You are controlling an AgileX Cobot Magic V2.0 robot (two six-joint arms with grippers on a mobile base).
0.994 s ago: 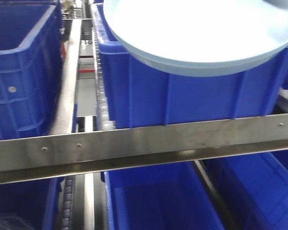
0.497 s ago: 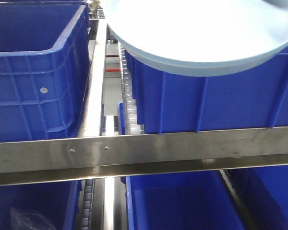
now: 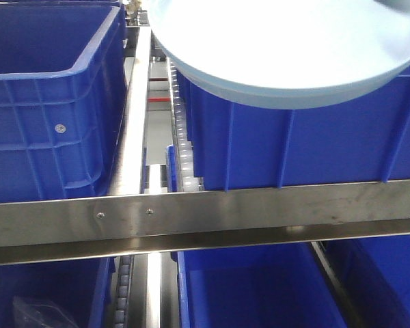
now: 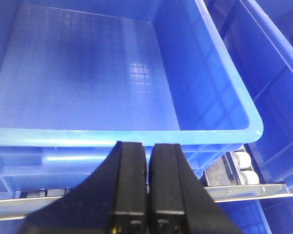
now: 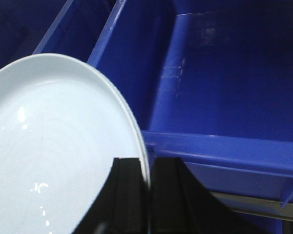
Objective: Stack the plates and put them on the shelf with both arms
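Note:
A pale bluish-white plate [image 3: 287, 48] fills the top of the front view, held in the air in front of a blue bin [image 3: 294, 143]. In the right wrist view the same plate [image 5: 53, 146] fills the lower left, and my right gripper [image 5: 148, 168] is shut on its rim. I cannot tell whether one plate or a stack of two is held. My left gripper [image 4: 147, 151] is shut and empty, hanging over the front rim of a blue bin [image 4: 136, 134]. The arms themselves are out of view.
A steel shelf rail [image 3: 205, 215] runs across the front view, with blue bins above and below it. A roller track [image 3: 181, 137] lies between the upper bins. A clear plastic bag [image 3: 37, 311] lies in the lower left bin.
Between the first two frames the view shifted, so the bins and rail slid to the right in the picture. Since then almost nothing has moved; the plate keeps its place at the top.

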